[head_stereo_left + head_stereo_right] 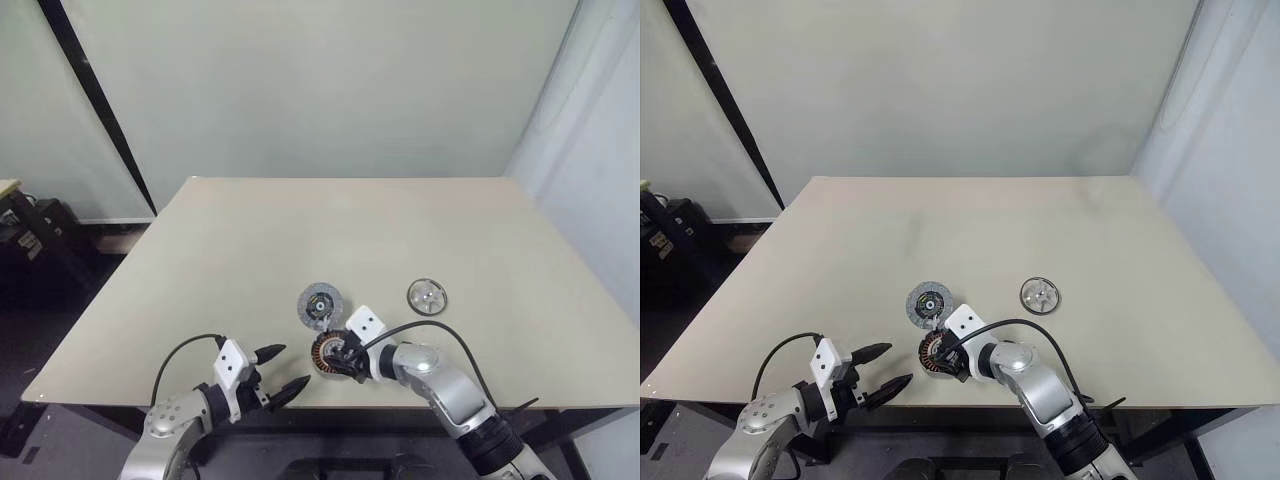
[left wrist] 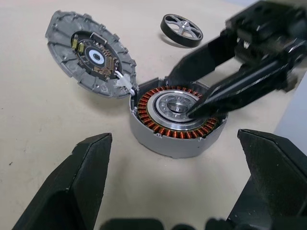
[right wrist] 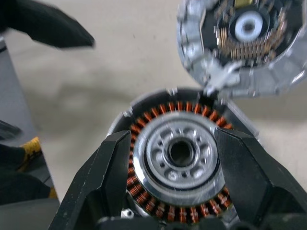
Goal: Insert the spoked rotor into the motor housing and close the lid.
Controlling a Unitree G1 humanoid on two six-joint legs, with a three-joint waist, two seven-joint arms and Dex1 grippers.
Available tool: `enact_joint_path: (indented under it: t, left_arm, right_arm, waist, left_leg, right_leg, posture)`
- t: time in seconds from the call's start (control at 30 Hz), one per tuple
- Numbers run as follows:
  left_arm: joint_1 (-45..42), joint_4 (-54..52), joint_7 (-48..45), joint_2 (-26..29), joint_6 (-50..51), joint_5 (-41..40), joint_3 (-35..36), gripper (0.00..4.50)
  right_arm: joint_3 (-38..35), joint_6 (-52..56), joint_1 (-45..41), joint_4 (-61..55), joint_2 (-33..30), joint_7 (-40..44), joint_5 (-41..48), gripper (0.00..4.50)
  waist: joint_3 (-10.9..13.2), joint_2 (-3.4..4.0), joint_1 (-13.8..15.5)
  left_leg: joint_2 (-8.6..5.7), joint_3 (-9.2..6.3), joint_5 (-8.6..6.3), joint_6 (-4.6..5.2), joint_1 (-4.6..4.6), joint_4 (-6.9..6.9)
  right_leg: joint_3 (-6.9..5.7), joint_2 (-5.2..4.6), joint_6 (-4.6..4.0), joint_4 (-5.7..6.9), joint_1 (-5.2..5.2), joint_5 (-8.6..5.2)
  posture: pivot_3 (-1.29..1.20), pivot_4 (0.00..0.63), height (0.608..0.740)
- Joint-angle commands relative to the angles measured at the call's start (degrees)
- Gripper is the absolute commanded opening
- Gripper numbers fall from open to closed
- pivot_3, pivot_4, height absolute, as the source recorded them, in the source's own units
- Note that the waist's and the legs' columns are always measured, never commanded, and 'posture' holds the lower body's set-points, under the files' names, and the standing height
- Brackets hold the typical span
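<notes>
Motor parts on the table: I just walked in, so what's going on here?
The right gripper is at the open housing, its fingers apart, one tip over the pale hub. The lid lies open beside the housing, seemingly joined at one edge. The rotor sits apart on the table, not yet inserted. The left gripper hovers open near the table's front edge, holding nothing.

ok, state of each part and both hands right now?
housing: upright on the table, open, windings exposed, no rotor inside.
lid: off the top, tilted, its edge against the housing rim.
rotor: flat on the table, apart from the housing.
left hand: open, holding nothing, short of the housing.
right hand: open, fingers either side of the housing hub, one tip over the hub.
</notes>
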Motion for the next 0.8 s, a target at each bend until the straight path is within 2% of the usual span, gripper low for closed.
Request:
enact_joint_path:
  t: [0.03, 0.23, 0.8]
  left_arm:
    - [-0.63, -0.64, -0.19, -0.1, -1.06, -0.21, 0.23, 4.5]
    - [-0.6, -0.73, -0.21, -0.14, -1.04, -0.16, 0.19, 4.5]
    - [0.27, -1.28, -0.01, 0.02, -0.9, -0.14, 0.35, 4.5]
  right_arm:
    - [-0.64, 0.87, -1.09, -2.98, -0.34, -0.15, 0.15, 2.11]
    - [0.51, 0.37, -1.66, -1.13, -0.3, -1.04, -1.46, 0.03]
    - [2.64, -1.65, -2.5, 3.02, 1.59, -0.86, -2.85, 0.03]
  waist:
    - [0.0, 0.0, 0.01]
    - [0.0, 0.0, 0.0]
    - [0.0, 0.0, -0.01]
  left_leg:
    - [0.0, 0.0, 0.0, 0.0, 0.0, 0.0]
    - [0.0, 0.01, 0.0, 0.0, 0.0, 0.01]
    - [0.0, 0.01, 0.0, 0.0, 0.01, 0.0]
  right_leg:
    - [0.0, 0.0, 0.0, 0.0, 0.0, 0.0]
    - [0.0, 0.0, 0.0, -0.01, 0.0, 0.0]
    - [0.0, 0.0, 0.0, 0.0, 0.0, 0.0]
  posture:
    - [0.0, 0.0, 0.74]
    - [0.0, 0.0, 0.74]
    - [0.0, 0.0, 0.74]
